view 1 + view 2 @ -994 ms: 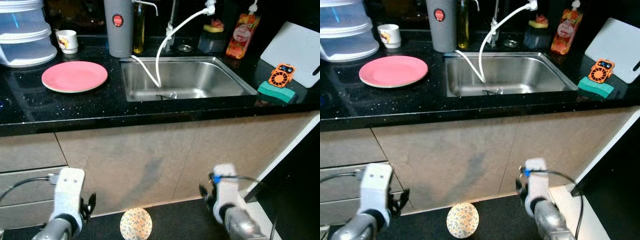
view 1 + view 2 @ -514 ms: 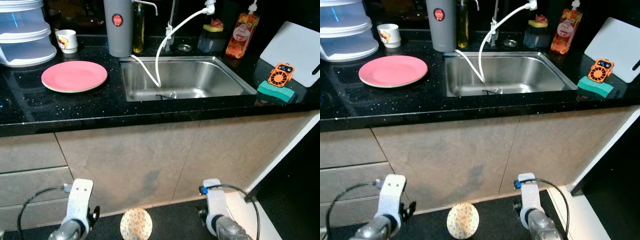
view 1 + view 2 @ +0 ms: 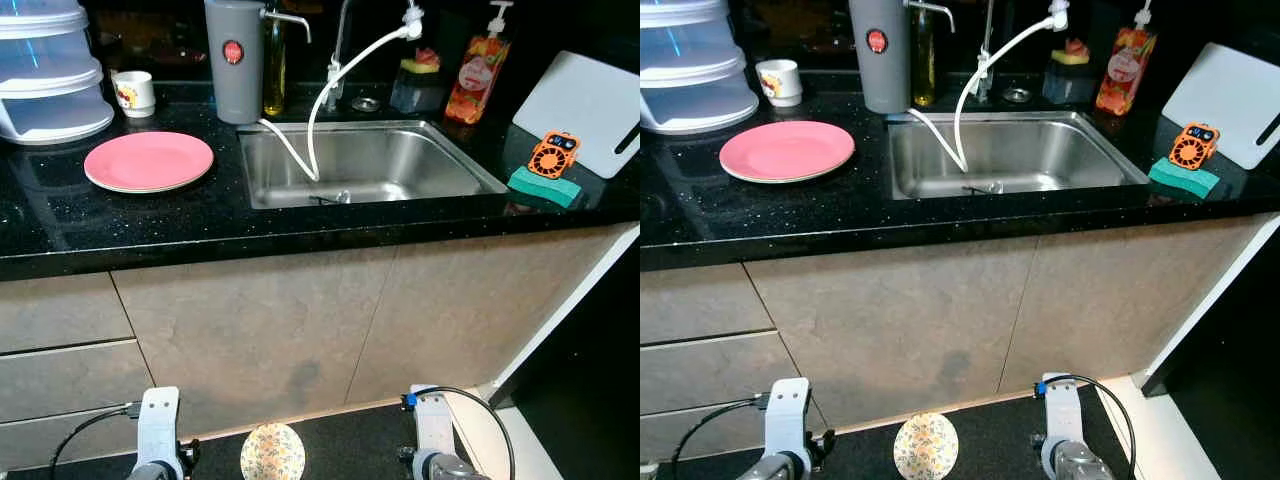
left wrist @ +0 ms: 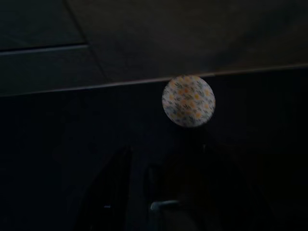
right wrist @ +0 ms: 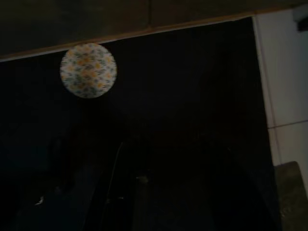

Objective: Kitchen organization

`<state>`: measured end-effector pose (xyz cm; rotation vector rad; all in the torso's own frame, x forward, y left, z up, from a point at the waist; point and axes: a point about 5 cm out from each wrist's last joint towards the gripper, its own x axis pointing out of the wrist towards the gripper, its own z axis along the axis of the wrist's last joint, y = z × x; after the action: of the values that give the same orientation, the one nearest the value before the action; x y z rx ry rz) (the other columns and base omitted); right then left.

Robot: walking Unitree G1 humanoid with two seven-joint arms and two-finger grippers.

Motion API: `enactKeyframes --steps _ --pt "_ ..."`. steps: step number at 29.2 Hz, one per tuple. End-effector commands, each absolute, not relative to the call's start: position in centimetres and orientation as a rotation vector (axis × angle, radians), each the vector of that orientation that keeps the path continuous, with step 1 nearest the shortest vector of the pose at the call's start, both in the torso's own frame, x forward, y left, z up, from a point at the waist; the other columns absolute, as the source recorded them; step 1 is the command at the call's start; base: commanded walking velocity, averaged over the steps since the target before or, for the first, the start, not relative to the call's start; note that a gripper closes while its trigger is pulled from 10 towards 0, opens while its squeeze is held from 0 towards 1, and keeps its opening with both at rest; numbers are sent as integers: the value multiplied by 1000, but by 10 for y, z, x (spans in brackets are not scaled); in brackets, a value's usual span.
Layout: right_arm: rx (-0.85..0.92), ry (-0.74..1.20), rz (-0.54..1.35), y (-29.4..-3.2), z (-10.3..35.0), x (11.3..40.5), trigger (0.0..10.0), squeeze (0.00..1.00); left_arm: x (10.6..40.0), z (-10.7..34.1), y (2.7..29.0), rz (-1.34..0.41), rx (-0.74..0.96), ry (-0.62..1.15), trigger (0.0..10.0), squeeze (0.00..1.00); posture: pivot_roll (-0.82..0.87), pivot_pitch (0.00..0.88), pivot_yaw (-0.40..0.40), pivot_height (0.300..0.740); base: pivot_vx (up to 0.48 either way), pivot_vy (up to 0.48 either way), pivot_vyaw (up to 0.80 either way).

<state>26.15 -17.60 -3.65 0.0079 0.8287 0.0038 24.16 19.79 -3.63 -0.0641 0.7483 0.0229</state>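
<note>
A small flowered plate [image 3: 272, 450] is seen on the dark floor, close below the cabinet front [image 3: 300, 320], and a pink plate [image 3: 149, 161] is seen up on the counter above it. The flowered plate lies between the two hanging arms, a bit nearer the left gripper [image 4: 137, 187]. Both grippers are in view, but their fingers are hard to make out in the dark, so it cannot be told whether either gripper's fingers are apart or together.

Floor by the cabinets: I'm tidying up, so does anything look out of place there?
Yes. A small round floral-patterned disc lies on the dark floor mat at the cabinet base, below the sink, away from the other dishware on the counter.
</note>
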Motion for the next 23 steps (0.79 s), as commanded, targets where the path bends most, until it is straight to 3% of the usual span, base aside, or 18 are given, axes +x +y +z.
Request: enactKeyframes --steps 1,14,23 --pt "0 853 32 -170 -42 257 10000 0 236 -44 187 -42 -8 781 10000 0 3 41 -14 740 0 0 0" --pt "3 837 41 -162 -41 260 10000 0 238 -49 176 -13 -177 762 10000 0 8 29 -43 740 0 0 0" --pt "21 836 10 -168 -41 259 10000 0 234 -52 184 7 -86 767 10000 0 5 26 -52 740 0 0 0"
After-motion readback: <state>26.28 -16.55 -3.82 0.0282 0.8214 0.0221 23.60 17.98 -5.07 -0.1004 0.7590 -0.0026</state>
